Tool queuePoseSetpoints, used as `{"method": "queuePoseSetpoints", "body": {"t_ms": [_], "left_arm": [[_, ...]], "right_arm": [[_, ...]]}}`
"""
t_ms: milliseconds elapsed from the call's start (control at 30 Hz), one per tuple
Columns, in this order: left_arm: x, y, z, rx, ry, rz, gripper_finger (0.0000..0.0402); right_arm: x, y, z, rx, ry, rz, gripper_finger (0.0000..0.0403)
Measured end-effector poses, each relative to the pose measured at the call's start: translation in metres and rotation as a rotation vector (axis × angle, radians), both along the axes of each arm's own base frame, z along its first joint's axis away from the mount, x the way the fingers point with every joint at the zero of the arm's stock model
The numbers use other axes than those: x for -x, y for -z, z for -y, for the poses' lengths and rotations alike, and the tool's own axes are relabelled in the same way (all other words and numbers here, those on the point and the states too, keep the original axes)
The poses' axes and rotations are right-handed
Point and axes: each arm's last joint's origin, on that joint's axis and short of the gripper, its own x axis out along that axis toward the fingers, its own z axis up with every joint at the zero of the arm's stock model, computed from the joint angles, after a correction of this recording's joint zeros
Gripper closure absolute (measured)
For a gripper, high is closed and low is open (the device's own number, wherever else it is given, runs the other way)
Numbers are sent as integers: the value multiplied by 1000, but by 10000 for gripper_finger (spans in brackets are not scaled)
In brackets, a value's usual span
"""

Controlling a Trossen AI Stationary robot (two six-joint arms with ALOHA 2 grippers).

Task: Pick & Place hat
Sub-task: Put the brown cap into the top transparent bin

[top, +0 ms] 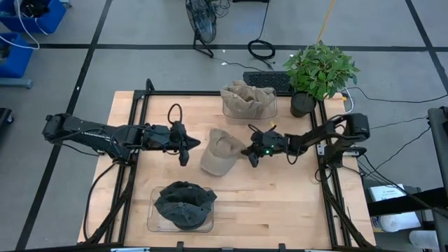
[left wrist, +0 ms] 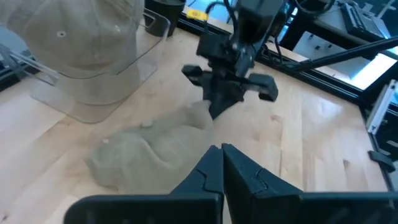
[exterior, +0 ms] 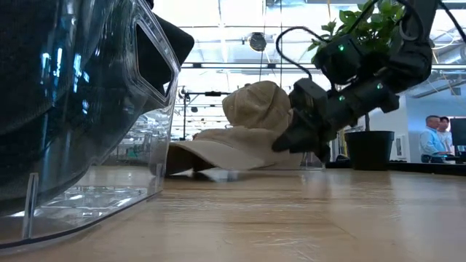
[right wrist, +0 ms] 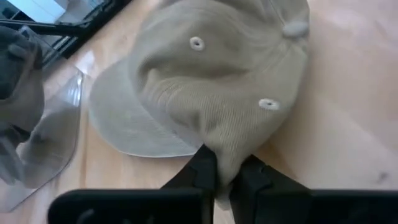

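Observation:
A tan cap, the hat (top: pixel 220 150), lies at the table's middle. It rests on its brim and lower rim, crown up (exterior: pixel 251 109). My right gripper (top: pixel 250 152) reaches in from the table's right and is shut on the crown's right side. My left gripper (top: pixel 185 145) hovers just left of the hat, shut, with nothing between its fingers (left wrist: pixel 222 155). In the left wrist view the hat (left wrist: pixel 149 149) lies ahead of those fingers, with the right gripper (left wrist: pixel 217 102) beyond it. My right gripper pinches a raised fold of the crown's cloth (right wrist: pixel 229 155) between its two fingers, low on the hat's right side. The fingers (right wrist: pixel 202 165) come from the table's right, slanting downward. The hat sits on the table, brim (right wrist: pixel 124 124) pointing away from the gripper.
A clear bin (top: pixel 182 208) with dark hats stands near the front edge, left of middle, and looms large in the low view (exterior: pixel 87 109). Another clear bin (top: pixel 248 103) with tan hats sits at the far edge. A potted plant (top: pixel 318 70) stands at the far right corner.

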Motion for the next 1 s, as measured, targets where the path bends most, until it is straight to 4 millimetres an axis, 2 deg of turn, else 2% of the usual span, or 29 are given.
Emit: {"method": "queuePoseSetpoints", "body": {"t_ms": [133, 300, 467, 667, 833, 1000], "left_arm": [[0, 0, 1, 16, 31, 2, 389], [0, 0, 1, 20, 47, 1, 398], [0, 0, 1, 18, 48, 1, 385], [0, 0, 1, -16, 62, -2, 397], [0, -1, 1, -27, 65, -1, 382], [0, 0, 1, -27, 65, -1, 366]], "right_arm": [[4, -19, -2, 73, -1, 41, 397], [12, -50, -9, 163, -38, 117, 396], [22, -75, -16, 242, -16, 187, 399], [31, -96, -23, 274, 27, 264, 400], [30, -110, -30, 327, -7, 172, 400], [20, -141, -35, 441, -97, 74, 400]]}}
